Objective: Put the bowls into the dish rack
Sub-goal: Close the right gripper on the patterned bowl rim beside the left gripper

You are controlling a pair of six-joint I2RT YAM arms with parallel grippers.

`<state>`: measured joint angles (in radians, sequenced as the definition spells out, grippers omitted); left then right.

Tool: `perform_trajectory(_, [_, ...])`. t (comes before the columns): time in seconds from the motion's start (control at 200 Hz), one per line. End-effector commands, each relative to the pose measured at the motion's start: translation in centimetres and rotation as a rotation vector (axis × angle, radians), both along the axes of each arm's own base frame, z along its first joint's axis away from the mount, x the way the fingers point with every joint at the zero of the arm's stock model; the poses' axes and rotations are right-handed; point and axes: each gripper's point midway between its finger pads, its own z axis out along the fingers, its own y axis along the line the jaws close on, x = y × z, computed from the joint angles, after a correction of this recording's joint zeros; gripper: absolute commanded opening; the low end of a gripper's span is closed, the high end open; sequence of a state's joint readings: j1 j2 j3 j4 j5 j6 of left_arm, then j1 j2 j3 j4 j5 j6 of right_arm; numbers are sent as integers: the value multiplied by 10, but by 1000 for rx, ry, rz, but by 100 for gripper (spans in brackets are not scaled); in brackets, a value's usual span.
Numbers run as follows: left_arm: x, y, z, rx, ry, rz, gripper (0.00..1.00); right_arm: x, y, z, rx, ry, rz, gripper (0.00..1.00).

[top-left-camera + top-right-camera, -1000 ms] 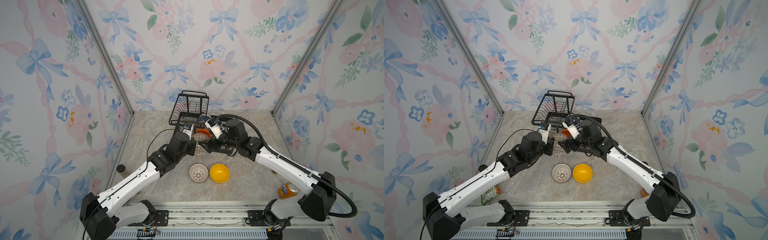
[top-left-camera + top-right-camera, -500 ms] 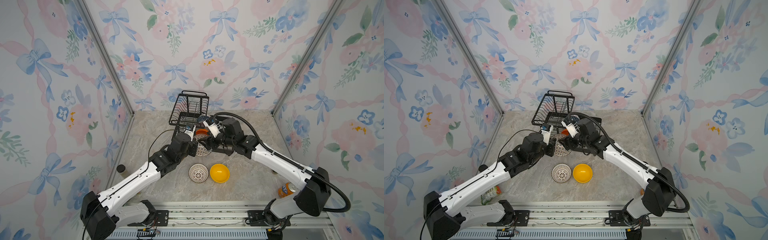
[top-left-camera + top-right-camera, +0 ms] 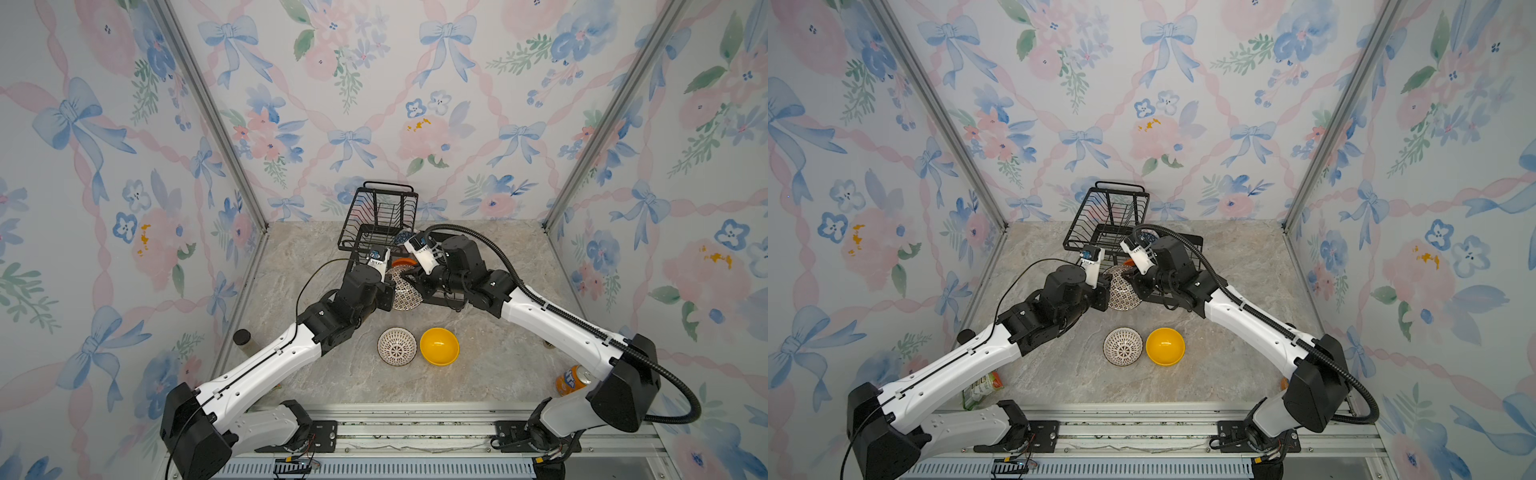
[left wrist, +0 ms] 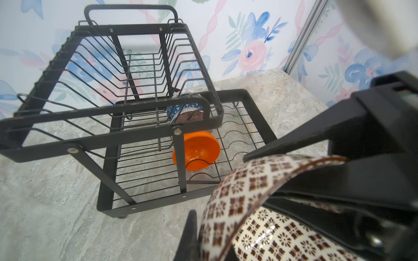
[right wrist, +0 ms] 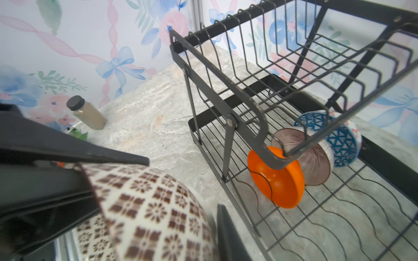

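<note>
A brown-and-white lattice bowl (image 3: pixel 405 293) (image 3: pixel 1122 293) hangs tilted on edge above the table, just in front of the black wire dish rack (image 3: pixel 376 216). My left gripper (image 3: pixel 390 289) is shut on its rim, seen close in the left wrist view as the bowl (image 4: pixel 248 203). My right gripper (image 3: pixel 417 286) is shut on the opposite rim, one finger (image 5: pixel 226 232) pressed to the bowl's wall (image 5: pixel 147 203). In the rack's lower tier stand an orange bowl (image 5: pixel 278 185), a pink-striped bowl (image 5: pixel 313 162) and a blue triangle bowl (image 5: pixel 341 140). Another lattice bowl (image 3: pixel 397 346) and a yellow bowl (image 3: pixel 439 346) sit on the table.
An orange soda can (image 3: pixel 571 380) stands at the right front behind my right arm. A black-capped spice jar (image 3: pixel 242 336) stands by the left wall, with a green packet (image 3: pixel 984 386) at the left front. The rack's raised basket (image 4: pixel 126 67) holds nothing.
My right gripper has come in to the held lattice bowl and shut on its rim. The left gripper has kept its grip, and the bowl has shifted slightly.
</note>
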<state>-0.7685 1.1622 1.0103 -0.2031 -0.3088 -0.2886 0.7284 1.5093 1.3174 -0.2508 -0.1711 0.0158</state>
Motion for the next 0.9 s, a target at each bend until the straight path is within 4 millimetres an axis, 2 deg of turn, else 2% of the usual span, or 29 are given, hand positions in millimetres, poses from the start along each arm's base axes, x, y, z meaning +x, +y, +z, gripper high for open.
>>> perform_trajectory(0.0, [-3,-14,28,-62,-71,-66,0,-4,4,8,38,18,36,15])
perform_trajectory(0.215, [-2,-15,26,-57,-68,-69,0,-4,2,7,38,21,33,0])
perform_trajectory(0.515, [-2,-14,21,-43,-64,-69,0,-3,-3,5,17,3,28,0])
perform_trajectory(0.585, [-4,-14,20,-38,-66,-73,17,-3,-6,5,3,-9,23,0])
perform_trajectory(0.67, [-5,-10,21,-34,-72,-69,45,-1,-11,6,-13,-28,16,0])
perform_trajectory(0.765, [-7,-4,23,-31,-86,-59,70,2,-21,6,-38,-53,-5,0])
perform_trajectory(0.895, [-10,7,26,-34,-101,-39,87,10,-37,5,-60,-67,-41,0])
